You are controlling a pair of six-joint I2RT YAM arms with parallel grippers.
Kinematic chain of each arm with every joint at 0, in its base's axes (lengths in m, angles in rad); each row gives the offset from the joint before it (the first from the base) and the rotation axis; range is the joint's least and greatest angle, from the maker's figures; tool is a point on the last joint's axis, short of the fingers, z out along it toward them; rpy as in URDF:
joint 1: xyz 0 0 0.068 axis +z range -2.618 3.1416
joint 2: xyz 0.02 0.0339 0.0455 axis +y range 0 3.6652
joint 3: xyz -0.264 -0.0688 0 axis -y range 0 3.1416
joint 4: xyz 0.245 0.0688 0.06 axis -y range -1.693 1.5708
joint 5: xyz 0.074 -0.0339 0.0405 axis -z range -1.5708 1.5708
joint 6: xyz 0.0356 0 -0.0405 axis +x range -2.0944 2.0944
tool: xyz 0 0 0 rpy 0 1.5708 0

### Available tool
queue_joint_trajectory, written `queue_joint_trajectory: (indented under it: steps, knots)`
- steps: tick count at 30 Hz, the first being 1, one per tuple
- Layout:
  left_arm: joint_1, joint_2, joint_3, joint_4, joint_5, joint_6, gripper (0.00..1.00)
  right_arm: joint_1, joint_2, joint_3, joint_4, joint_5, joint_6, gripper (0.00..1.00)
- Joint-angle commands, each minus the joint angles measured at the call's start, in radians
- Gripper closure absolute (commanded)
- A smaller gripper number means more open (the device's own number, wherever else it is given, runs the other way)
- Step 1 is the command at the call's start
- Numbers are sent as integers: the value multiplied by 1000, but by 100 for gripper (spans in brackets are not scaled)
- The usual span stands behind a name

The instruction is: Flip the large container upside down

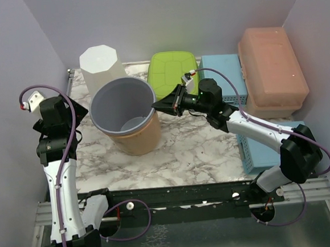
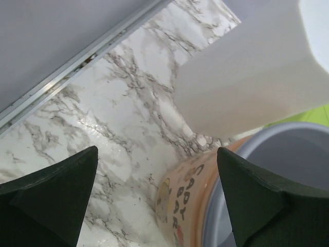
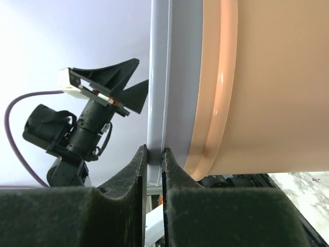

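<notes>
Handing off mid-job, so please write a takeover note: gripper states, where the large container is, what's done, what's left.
Grippers: the right gripper is shut on the large container, pinching its rim on the right side. The left gripper is open and empty, beside the container's left wall.
Things: the container is on the marble table, mouth facing up, in front of the white tub.
Done: rim gripped.
Left: tip it over and set it mouth down.
</notes>
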State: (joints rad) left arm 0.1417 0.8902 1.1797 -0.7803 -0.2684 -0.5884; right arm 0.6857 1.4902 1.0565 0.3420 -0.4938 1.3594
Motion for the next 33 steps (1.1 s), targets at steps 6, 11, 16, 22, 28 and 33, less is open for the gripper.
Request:
queue_joint_trajectory:
  steps: [6, 11, 16, 22, 28, 33]
  knots:
    - [-4, -23, -32, -76, -156, -51, 1, -24, -8, -24, 248, -110, 155, 100]
    - [-4, -19, -35, -70, -117, -50, 1, -28, -4, -37, 332, -125, 185, 99]
    - [-4, -23, -46, 15, 153, 56, 5, -28, -18, -40, 153, -111, 94, 100]
    - [-7, -10, -125, 153, 537, 63, 21, -32, -73, -81, -59, -18, -32, 99]
    - [-8, 9, -132, 198, 671, 47, 47, -37, -71, -75, -97, -16, -64, 99]
    - [-11, 4, -104, 194, 646, 54, 55, -37, -51, -59, -108, -33, -79, 100]
